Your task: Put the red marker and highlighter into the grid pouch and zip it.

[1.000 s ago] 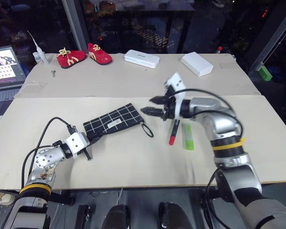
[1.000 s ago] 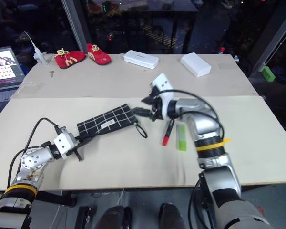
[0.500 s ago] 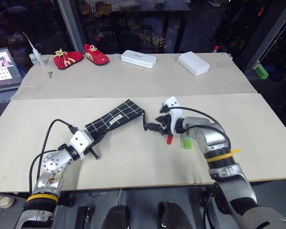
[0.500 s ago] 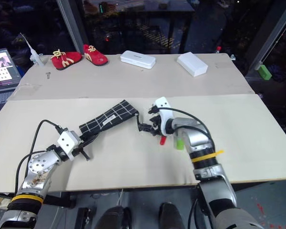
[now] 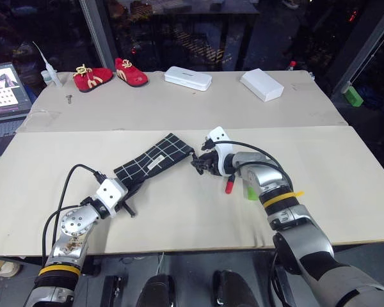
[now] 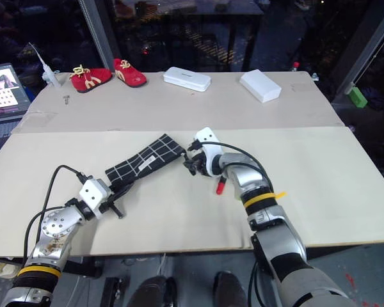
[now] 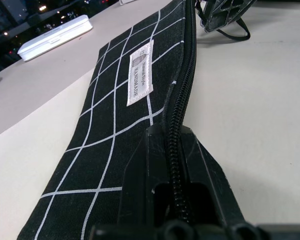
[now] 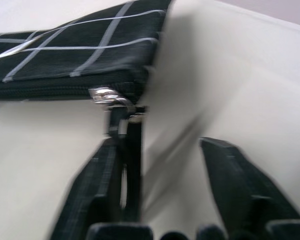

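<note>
On the bench, pouch (image 5: 155, 161) lies mid-left. Left gripper (image 5: 129, 190) clenched on pouch at its 7 o'clock end. Right gripper (image 5: 198, 163) at the zipper loop (image 8: 121, 150), fingers parted, grasp unclear. Marker (image 5: 230, 185) and highlighter (image 5: 251, 190) at pouch's 4 o'clock.

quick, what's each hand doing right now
Left hand: closed on the end of the grid pouch.
Right hand: fingers apart at the zipper pull, not yet pinching it.
</note>
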Controlling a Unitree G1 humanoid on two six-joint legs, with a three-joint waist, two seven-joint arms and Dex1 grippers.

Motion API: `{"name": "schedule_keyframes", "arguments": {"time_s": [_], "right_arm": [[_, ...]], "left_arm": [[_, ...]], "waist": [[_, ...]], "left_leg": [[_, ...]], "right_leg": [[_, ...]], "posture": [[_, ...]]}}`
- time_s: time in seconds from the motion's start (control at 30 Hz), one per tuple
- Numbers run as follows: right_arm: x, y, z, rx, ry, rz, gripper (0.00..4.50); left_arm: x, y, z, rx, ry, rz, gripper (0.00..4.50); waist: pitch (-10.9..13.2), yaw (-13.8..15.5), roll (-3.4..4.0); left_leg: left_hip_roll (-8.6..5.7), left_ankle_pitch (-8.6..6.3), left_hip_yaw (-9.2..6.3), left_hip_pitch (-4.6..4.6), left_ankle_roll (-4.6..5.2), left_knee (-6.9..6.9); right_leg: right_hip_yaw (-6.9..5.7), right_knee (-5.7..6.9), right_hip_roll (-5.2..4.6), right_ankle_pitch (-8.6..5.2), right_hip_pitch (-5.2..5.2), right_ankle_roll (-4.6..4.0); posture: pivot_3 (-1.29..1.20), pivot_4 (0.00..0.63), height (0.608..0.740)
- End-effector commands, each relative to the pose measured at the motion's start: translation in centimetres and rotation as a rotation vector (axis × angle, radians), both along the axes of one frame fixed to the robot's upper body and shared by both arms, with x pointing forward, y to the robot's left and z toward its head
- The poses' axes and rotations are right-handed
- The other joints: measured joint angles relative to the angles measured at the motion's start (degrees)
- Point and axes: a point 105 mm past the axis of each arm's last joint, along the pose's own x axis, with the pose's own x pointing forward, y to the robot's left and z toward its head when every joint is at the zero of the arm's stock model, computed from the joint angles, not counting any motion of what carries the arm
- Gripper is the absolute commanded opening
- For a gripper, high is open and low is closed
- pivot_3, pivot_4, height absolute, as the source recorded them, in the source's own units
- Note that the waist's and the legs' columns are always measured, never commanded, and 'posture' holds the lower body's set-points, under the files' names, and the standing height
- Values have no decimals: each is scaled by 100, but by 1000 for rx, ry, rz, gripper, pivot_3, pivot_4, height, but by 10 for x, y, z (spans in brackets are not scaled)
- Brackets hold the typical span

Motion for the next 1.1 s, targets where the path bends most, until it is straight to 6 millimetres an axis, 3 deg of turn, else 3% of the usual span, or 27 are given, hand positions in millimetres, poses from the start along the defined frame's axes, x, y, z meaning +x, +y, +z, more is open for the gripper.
{"name": "schedule_keyframes", "arguments": {"time_s": [0.03,0.1,0.3,0.43,0.73,0.87,1.1], "right_arm": [[-7,5,15,30,-54,66,624],[-10,6,15,28,-53,84,18],[-12,8,12,-15,-50,87,18],[-30,22,7,-87,-63,209,18],[-51,76,-2,-241,-163,417,18],[-60,109,11,-209,-191,501,18],[-80,134,29,-143,-177,619,18]], "left_arm": [[0,0,5,-8,-38,5,0],[0,-1,3,-7,-36,5,0],[1,-4,1,-18,-39,3,0],[3,-6,2,-31,-44,5,0],[8,-11,4,-44,-46,-6,0],[11,-14,6,-46,-45,-19,0],[13,-20,5,-50,-38,-48,0]], "waist": [[0,2,0],[0,2,0],[0,3,0],[0,4,0],[0,-19,0],[0,-37,0],[-1,9,-1]], "left_leg": [[0,0,0,0,0,0],[0,0,-1,0,0,0],[0,0,-1,2,0,0],[0,0,-1,3,0,0],[-1,0,-1,3,-1,1],[1,1,2,6,-2,1],[-1,1,-3,-4,-3,1]], "right_leg": [[0,0,0,0,0,0],[0,0,0,0,0,0],[0,0,0,0,0,0],[0,0,-1,0,0,-1],[-1,0,1,0,0,-1],[0,5,2,1,-4,-1],[-9,15,-2,2,-1,-1]], "posture": [[0,150,740],[0,150,740],[0,150,740],[0,150,740],[0,150,740],[0,150,740],[0,150,740]]}}
